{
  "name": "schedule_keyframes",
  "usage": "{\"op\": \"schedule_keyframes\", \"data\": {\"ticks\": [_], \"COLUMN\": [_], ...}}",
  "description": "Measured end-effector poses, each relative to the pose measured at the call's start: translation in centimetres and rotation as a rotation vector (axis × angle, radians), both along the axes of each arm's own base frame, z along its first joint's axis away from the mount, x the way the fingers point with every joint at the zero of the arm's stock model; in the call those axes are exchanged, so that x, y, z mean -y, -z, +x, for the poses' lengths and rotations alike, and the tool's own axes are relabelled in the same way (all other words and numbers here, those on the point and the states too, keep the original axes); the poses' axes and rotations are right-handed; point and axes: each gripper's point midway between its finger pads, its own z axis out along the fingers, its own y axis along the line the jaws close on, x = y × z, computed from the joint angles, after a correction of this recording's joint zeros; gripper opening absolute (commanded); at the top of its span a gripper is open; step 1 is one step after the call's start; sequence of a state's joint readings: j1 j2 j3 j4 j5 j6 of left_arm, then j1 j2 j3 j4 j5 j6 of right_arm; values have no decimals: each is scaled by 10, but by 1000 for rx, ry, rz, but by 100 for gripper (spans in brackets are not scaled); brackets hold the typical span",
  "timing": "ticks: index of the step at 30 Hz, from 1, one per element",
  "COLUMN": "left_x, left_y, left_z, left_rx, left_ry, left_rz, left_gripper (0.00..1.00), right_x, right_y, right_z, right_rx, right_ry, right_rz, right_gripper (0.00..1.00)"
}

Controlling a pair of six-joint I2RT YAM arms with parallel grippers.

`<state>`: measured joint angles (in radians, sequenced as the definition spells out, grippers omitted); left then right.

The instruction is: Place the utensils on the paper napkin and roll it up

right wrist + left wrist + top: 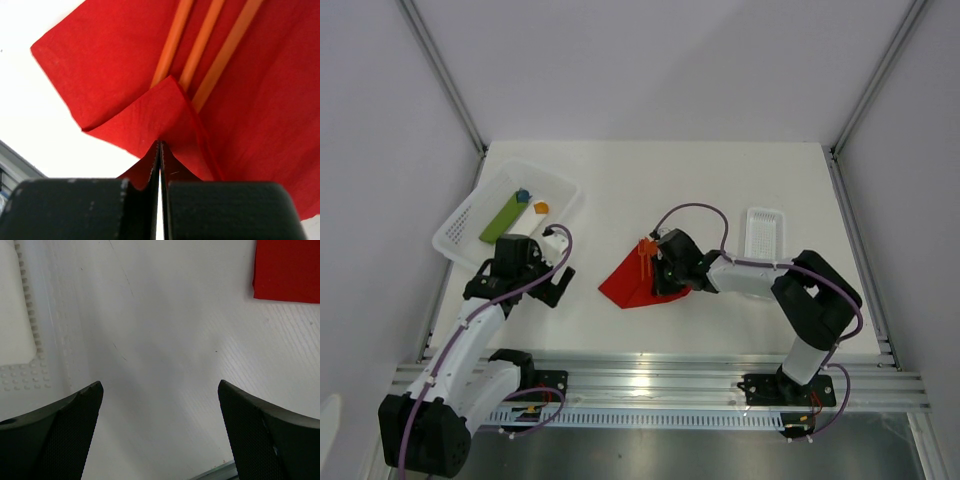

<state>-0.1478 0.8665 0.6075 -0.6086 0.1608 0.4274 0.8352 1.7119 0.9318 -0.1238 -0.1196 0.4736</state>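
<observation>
Right, the paper napkin (100, 65) is thin, matte red paper with a soft crinkle. It lies near the middle of the white table (720, 180), slightly toward my right arm. Three slender, glossy orange utensils (200, 45) lie side by side on it, handles parallel, their heads poking past its far edge in the top view. My right gripper (160, 150) is held shut over the napkin corner nearest it, which is folded up over the handle ends. My left gripper (160, 425) hangs spread wide over white tabletop, well apart from the napkin. A perforated white basket (460, 225) sits at the left rear, a small white tray (765, 212) at the right.
</observation>
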Motion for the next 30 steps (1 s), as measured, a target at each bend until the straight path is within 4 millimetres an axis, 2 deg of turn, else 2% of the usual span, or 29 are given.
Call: {"op": "schedule_keyframes", "data": {"ticks": [4,6,9,12,16,18,24,30], "left_x": [1,1,3,16,55,78,139,183], "left_y": [3,6,3,-9,-28,-29,-3,15], "left_z": [0,0,4,15,35,38,36,51], "left_rx": [-16,-30,-35,-8,73,104,94,138], "left_ry": [4,14,47,125,281,373,611,754], "left_rz": [1,6,25,55,73,85,113,153], "left_gripper": [99,94,81,69,64,64,64,65], "right_x": [1,1,0,-2,-3,-3,3,3], "right_y": [5,5,4,1,-2,-2,4,4], "right_z": [5,7,10,13,17,18,17,18], "right_rx": [-18,-21,-27,-34,-38,-43,-73,-90], "right_ry": [10,11,15,24,35,43,70,87], "right_rz": [11,23,40,66,97,113,139,174], "right_gripper": [0,0,0,0,0,0,0,0]}}
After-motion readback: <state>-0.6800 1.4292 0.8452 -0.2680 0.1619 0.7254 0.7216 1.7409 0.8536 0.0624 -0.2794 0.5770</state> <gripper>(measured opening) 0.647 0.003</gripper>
